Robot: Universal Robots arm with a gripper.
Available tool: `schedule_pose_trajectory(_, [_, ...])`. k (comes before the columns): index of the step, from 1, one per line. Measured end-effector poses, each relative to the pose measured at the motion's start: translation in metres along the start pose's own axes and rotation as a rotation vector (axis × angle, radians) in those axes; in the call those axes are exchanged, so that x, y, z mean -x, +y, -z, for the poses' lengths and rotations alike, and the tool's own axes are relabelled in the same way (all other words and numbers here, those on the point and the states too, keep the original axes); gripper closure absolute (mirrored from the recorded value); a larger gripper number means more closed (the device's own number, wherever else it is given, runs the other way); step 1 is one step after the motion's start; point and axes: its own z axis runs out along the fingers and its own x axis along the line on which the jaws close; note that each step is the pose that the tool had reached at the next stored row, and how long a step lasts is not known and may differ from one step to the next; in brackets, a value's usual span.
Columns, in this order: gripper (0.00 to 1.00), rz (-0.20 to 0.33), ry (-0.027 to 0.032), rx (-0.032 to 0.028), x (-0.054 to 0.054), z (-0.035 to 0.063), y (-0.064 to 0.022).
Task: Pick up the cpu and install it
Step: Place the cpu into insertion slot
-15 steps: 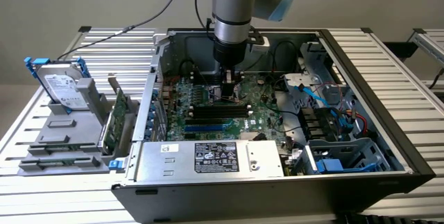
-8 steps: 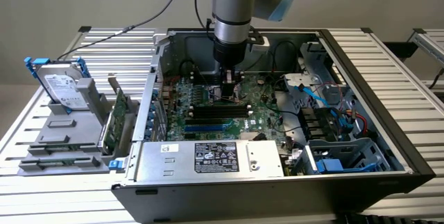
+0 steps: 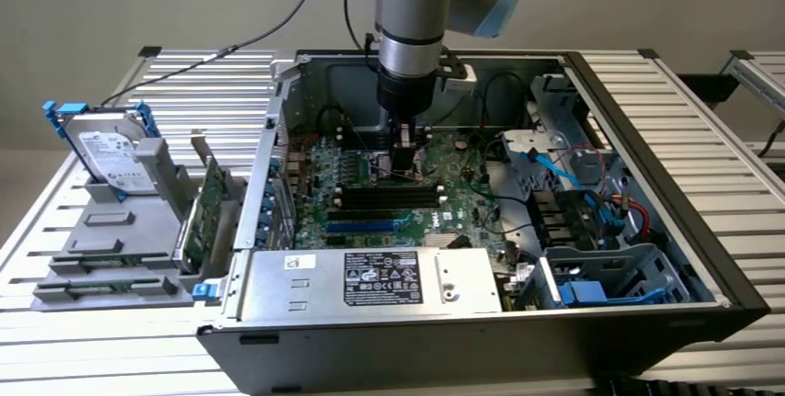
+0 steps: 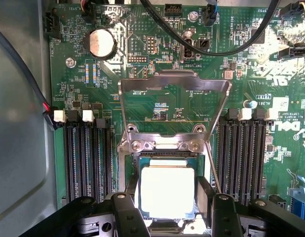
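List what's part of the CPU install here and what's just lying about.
In the job:
- cpu, in the socket area
- raised load plate beside it
- gripper, directly over the cpu

Lying about:
- hard drive, standing outside the case, exterior view's left
- green circuit card, between hard drive and case
- power supply
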Motion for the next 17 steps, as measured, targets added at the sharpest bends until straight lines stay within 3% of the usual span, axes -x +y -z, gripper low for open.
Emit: schedule_pose_trajectory(17, [0.45, 0.000, 0.0000, -0.0001, -0.0008, -0.0022, 0.0000])
